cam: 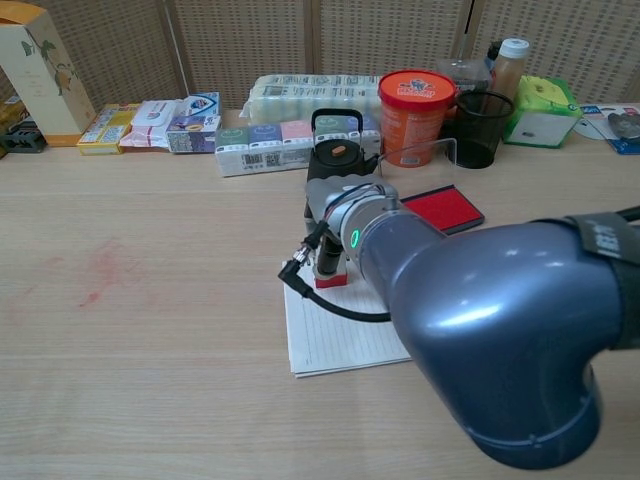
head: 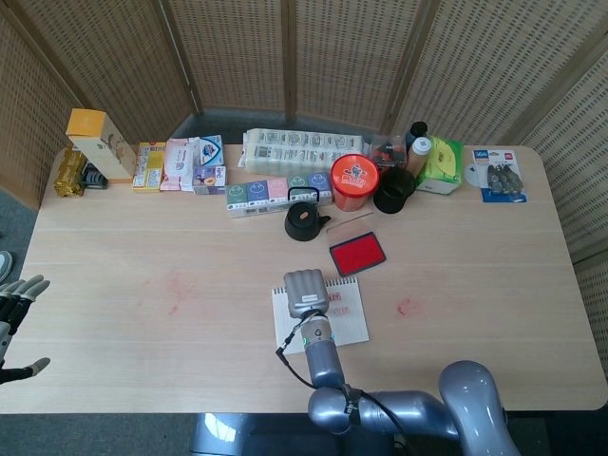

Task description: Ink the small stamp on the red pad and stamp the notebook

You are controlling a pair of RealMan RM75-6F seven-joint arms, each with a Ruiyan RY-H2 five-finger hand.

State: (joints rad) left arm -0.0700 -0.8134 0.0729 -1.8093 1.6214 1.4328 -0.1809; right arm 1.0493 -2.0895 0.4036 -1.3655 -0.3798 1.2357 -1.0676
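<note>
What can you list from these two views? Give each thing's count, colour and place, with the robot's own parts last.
notebook: 1, white, table centre, under the right hand
stamp: 1, dark with red base, on the notebook
red pad: 1, lid open, behind the notebook
kettle: 1, black, left of the pad
tub: 1, orange, back centre
pen cup: 1, black, right of the tub
tissue box: 1, green, back right
carton: 1, yellow-topped, back left
table: 1, light wood
left hand: 1, at the table's left edge, holding nothing
right hand: 1, grey, holds the stamp
</note>
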